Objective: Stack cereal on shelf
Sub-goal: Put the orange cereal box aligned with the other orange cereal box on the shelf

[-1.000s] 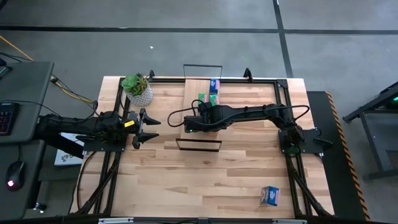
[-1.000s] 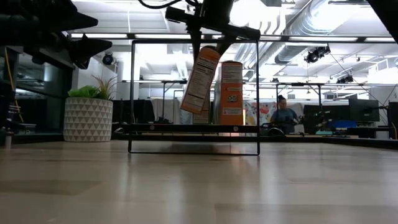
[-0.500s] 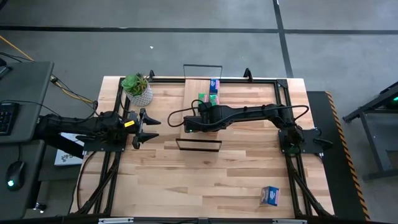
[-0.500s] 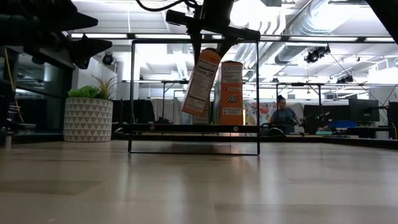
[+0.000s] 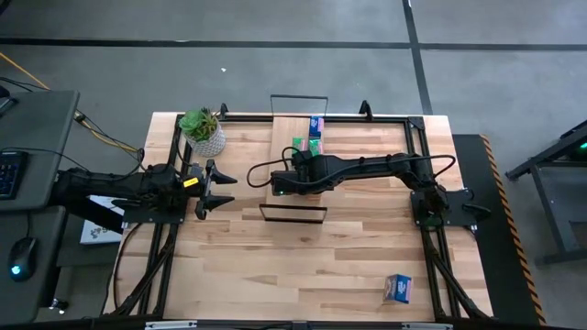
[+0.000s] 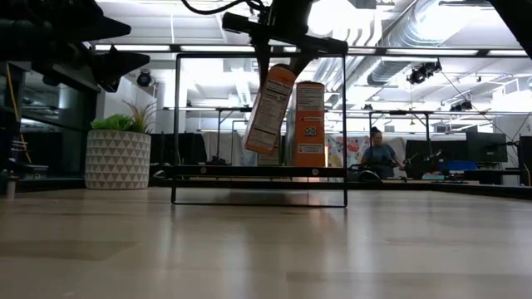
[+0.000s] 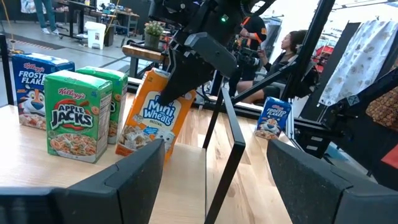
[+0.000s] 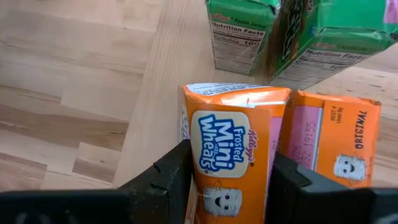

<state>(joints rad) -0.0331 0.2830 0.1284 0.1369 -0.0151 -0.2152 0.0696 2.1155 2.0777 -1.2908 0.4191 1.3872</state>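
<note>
the cereal: six small cartons, five at the shelf point(image 5: 298, 158), one off it. left to right in the high view: the left gripper point(image 5: 216, 187) waits near the tabletop's left edge, its fingers point(image 7: 134, 171) spread wide and holding nothing; a potted plant point(image 5: 203, 129) stands at the far left corner. the shelf runs from the far edge toward the middle, a black wire frame point(image 6: 260, 129) at each end. on it, seen from the left wrist view, stand a blue box point(image 7: 34, 87) and two green boxes point(image 7: 76, 114), upright and side by side. the right gripper point(image 5: 282, 181) pinches the held orange box point(image 6: 268, 109) by its upper part, one finger point(image 8: 163, 177) pressed on each broad face; the box hangs tilted, its lower end over the plank and just beside the second orange box point(image 6: 309, 123), which stands upright. whether the held box's lower corner touches the plank cannot be told. the last blue box point(image 5: 397, 288) lies near the tabletop's near right corner, well apart from the shelf.

handling, as judged: thin paperboard, light, fairly stiff along the edges but easily dented on the broad faces, and smooth-printed, so apt to swing or slip under a light pinch. the best hold is across the narrow thickness, near the top, so the base settles flat. a tilted release risks toppling the row.
</note>
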